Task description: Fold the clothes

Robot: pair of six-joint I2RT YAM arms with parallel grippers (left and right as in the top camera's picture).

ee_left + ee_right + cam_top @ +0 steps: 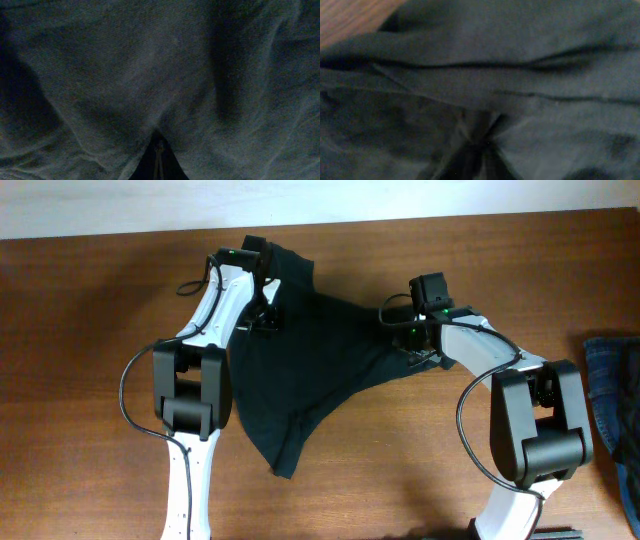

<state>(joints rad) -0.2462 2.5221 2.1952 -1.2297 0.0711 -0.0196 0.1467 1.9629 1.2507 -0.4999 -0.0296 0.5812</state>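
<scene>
Since both claws are clenched on cloth, the step in hand reads as a two-point lift or spread of the black T-shirt. The left claw pinches a fold at the shirt's far-left part. Its wrist view is all dark knit, puckering into the left claw. The right claw grips an edge lobe, and pleats run into the right claw, with bare desk just past the cloth.

To do it well, my call: raise both claws together and level, then draw them apart gently until the span goes taut. No yanking, since soft knit can slip from a thin pinch. Whether one layer or several are caught, cannot tell.

The shirt lies bunched on the desk between the claws, roughly triangular. Its long axis runs from beside the left claw toward the robot's side, tapering to a narrow tip pointing that way. A shorter lobe reaches the right claw. Collar, hem, logo: cannot tell. The denim garment sits well apart, outboard of the right claw.
</scene>
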